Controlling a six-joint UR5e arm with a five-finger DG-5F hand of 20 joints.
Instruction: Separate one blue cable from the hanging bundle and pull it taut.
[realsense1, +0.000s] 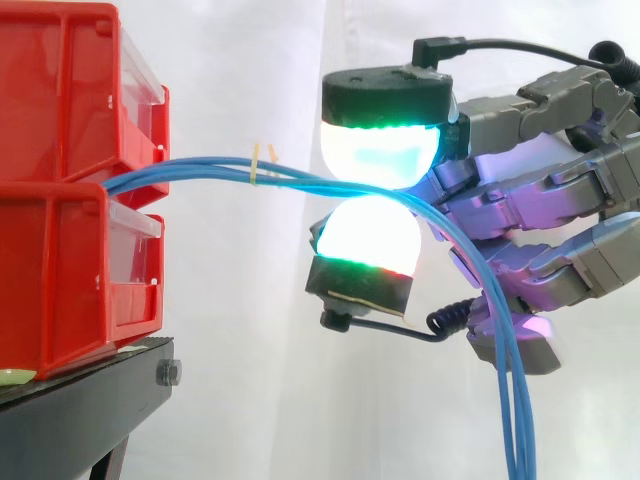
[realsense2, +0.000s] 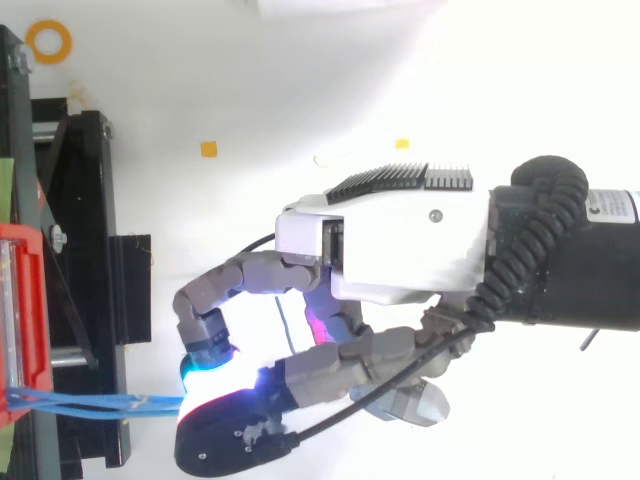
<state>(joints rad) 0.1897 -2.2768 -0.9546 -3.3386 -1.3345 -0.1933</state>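
A bundle of thin blue cables (realsense1: 200, 172) comes out between the two red bins at the left and runs right, bound by a small yellowish tie (realsense1: 255, 165). My hand (realsense1: 540, 200) reaches in from the right. Two of its glowing fingertips (realsense1: 380, 150) are pressed together, one above the other, where the cables pass between them. I cannot tell how many strands are pinched. Behind the pads the cables droop steeply down past the palm to the bottom edge. From above, the hand (realsense2: 380, 250) curls toward the cables (realsense2: 90, 403) at the lower left.
Two stacked red bins (realsense1: 60, 100) sit on a black stand (realsense1: 80, 410) at the left, before a white curtain. From above, the stand's black frame (realsense2: 90, 250) runs down the left side, with a yellow ring (realsense2: 48, 40) and small yellow markers (realsense2: 208, 148) nearby.
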